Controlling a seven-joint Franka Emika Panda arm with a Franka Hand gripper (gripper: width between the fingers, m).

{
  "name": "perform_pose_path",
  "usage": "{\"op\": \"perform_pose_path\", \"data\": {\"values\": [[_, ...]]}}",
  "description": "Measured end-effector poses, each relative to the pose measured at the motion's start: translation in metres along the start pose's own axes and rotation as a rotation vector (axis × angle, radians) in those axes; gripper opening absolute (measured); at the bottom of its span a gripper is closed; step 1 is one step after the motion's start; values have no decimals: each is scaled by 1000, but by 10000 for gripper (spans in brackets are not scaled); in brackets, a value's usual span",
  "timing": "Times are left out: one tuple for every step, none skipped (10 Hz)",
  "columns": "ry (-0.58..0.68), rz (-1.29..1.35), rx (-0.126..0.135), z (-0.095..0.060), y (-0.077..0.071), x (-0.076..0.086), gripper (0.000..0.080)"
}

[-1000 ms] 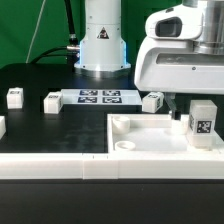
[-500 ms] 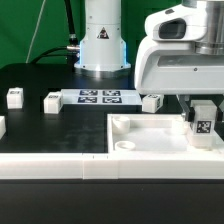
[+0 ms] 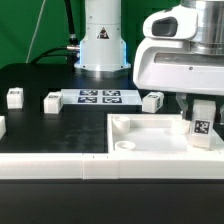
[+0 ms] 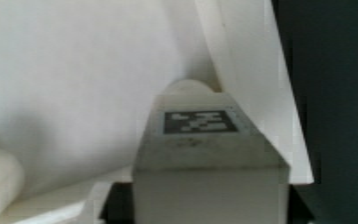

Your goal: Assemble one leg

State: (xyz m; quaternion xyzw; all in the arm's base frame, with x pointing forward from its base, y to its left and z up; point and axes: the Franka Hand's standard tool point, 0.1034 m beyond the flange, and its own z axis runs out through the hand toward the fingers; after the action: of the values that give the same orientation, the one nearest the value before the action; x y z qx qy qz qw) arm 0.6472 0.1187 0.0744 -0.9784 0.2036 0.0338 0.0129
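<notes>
Robot hand [image 3: 203, 104] clamped on the small white oblong plastic leg [image 3: 203, 124] w/ b&w square tag, approx 3 o'clock in exterior view. Leg stands upright, long axis vertical, tag face twd camera. Its lower end is down over the large white square raised-rim panel [image 3: 150, 138]; can't tell if it touches. Wrist view: tagged face of leg [image 4: 202, 150] fills the middle, panel [image 4: 69, 80] behind it. Another small white block [image 3: 52, 101] lies on black bench [image 3: 40, 125] at approx 9 o'clock, well apart.
</notes>
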Motion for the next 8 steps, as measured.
{"op": "perform_pose_path", "data": {"values": [[0,122,-1,0,1,0,291],[0,208,-1,0,1,0,291],[-1,285,-1,0,1,1,291],[-1,379,-1,0,2,1,291],[-2,504,-3,1,3,1,291],[-4,581,-1,1,3,1,291],[-9,719,2,1,4,1,291],[-8,837,0,1,5,0,291]]}}
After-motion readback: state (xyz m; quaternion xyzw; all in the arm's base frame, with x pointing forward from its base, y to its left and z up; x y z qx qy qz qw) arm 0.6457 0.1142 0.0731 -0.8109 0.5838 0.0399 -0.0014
